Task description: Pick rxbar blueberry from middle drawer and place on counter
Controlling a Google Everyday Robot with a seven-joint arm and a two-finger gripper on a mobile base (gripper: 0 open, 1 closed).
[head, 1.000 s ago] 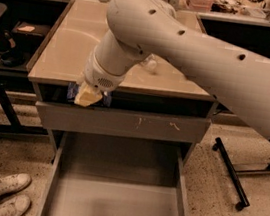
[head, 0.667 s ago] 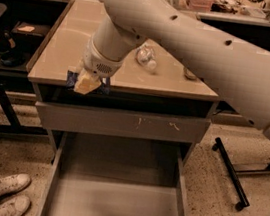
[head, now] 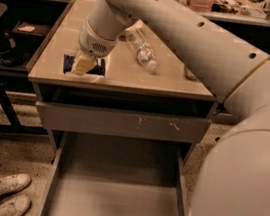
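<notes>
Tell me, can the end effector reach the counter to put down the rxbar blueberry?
Probably yes. The end effector holds the rxbar blueberry low over the counter, near its front edge; the lying bottle is well apart.

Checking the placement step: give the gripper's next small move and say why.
Probably release here, then lift away. The gripper holds the rxbar blueberry low over the counter, near its front edge and apart from the bottle.
</notes>
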